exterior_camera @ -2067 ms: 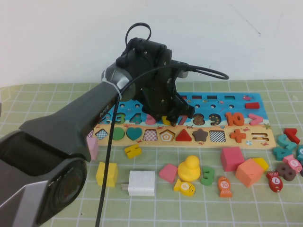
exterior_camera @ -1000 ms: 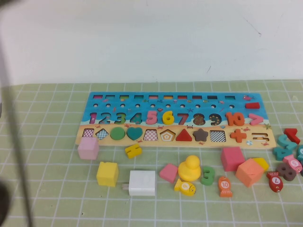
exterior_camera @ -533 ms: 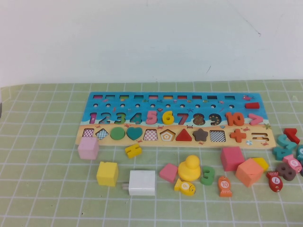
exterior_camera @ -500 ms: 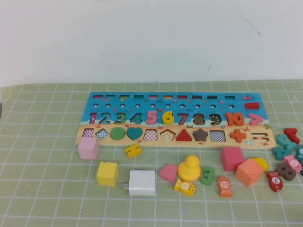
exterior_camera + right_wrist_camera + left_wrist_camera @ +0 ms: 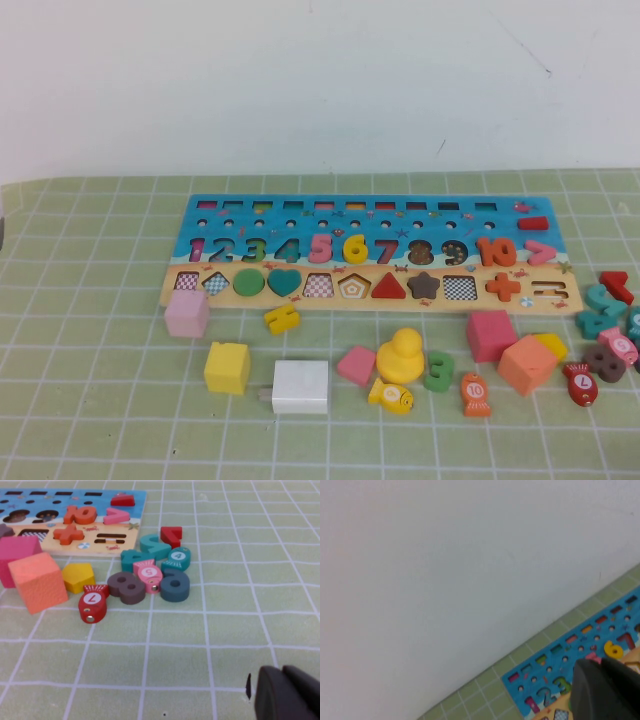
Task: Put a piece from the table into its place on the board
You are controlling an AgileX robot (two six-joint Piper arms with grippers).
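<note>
The piece, a yellow numeral 6 [image 5: 354,247], lies in its slot in the number row of the board [image 5: 300,213], between the pink 5 and the red 7. Neither arm shows in the high view. In the left wrist view my left gripper [image 5: 600,666] is shut and empty, held up off the table on the near side of the board [image 5: 530,674], with the 6 [image 5: 613,650] just beyond its tips. My right gripper [image 5: 282,672] is shut and empty, low over the green mat to the right of the board [image 5: 50,502].
Loose blocks lie in front of the board: pink cube [image 5: 187,312], yellow H-like piece [image 5: 282,318], yellow cube [image 5: 226,367], white block [image 5: 300,386], yellow duck [image 5: 403,354], green 3 [image 5: 438,370], orange cube [image 5: 525,363]. Numerals and fish pieces [image 5: 150,577] cluster at the right edge.
The left arm, which stood over the board at the 6 slot, has pulled back out of the high view. The 6 stays in its slot.
</note>
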